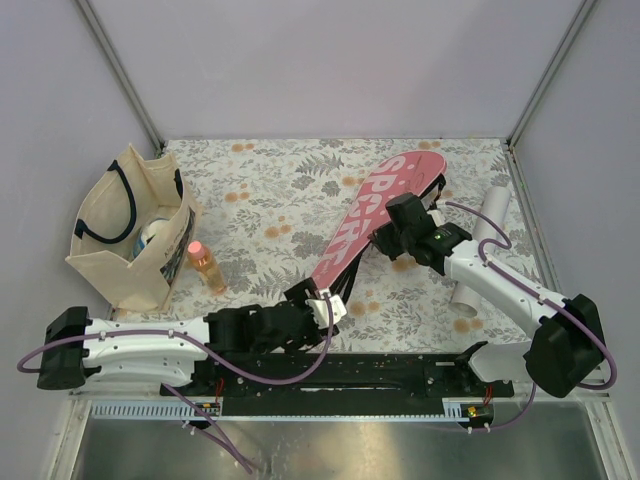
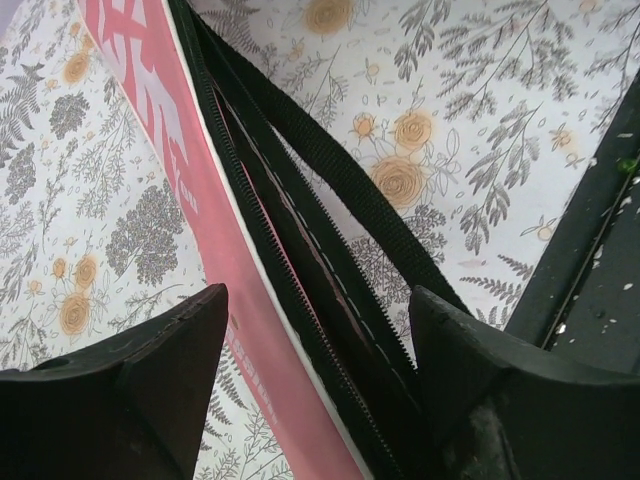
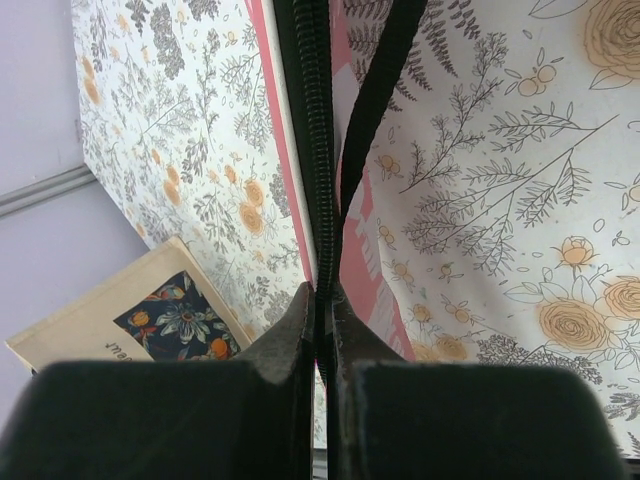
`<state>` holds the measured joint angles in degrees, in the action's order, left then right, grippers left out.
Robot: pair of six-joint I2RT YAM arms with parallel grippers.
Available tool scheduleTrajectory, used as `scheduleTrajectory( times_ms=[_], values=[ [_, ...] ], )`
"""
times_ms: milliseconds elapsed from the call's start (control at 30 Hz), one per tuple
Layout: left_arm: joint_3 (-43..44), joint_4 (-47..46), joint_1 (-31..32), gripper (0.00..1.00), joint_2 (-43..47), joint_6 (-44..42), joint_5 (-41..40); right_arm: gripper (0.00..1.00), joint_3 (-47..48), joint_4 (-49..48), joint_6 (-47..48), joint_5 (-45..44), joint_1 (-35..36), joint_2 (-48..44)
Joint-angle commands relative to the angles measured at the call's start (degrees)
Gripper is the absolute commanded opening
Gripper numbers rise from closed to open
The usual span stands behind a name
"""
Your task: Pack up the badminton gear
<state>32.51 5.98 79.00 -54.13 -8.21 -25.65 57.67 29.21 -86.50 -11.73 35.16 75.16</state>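
The pink "SPORT" cover (image 1: 368, 215) is held up diagonally over the floral table, wide end far, narrow end near. My right gripper (image 1: 383, 240) is shut on the cover's black zipper edge (image 3: 316, 150) at mid-length, beside the black strap (image 3: 385, 80). My left gripper (image 1: 330, 300) is open and straddles the narrow end, where the zipper (image 2: 265, 240) gapes; the fingers (image 2: 170, 370) stand on either side of the cover (image 2: 150, 120) and the strap (image 2: 330, 170). The long white tube (image 1: 466, 292) lies at the right, partly under my right arm. No rackets show clearly.
A beige tote bag (image 1: 125, 235) with navy handles stands at the left and also shows in the right wrist view (image 3: 100, 325). A small orange bottle (image 1: 207, 268) with a pink cap stands beside it. Grey walls close the back and sides. The black base rail (image 1: 350, 375) runs along the near edge.
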Motion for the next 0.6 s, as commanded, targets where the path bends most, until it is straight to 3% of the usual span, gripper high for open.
scheduleTrajectory(
  times_ms=[0, 167, 267, 367, 467, 567],
  values=[
    [-1.0, -4.3, 0.4, 0.74, -2.4, -2.6, -4.6, 0.00, 3.9, -2.5, -3.1, -2.2, 0.2, -1.2],
    [-1.7, -5.7, 0.5, 0.54, -2.6, -5.1, -9.3, 0.00, 2.3, -4.3, -3.8, -1.1, 0.2, -1.4],
    [-1.3, -5.5, 0.3, 0.19, -2.0, -6.6, -9.9, 0.00, 0.6, -6.3, -3.3, -0.7, 0.2, -1.7],
    [0.0, -2.6, -0.9, 0.00, -1.2, -5.5, -8.3, 0.00, -1.5, -10.7, 0.9, 0.2, 0.2, -2.4],
    [0.9, -0.1, -4.5, 0.00, 1.8, -2.4, -1.2, 0.23, -5.6, -17.9, 12.3, 0.4, -0.3, -5.3],
    [0.5, 1.6, -9.5, 0.00, 6.4, 1.0, 8.1, 0.34, -11.0, -24.4, 24.3, 2.7, -1.5, -9.5]
  ],
)
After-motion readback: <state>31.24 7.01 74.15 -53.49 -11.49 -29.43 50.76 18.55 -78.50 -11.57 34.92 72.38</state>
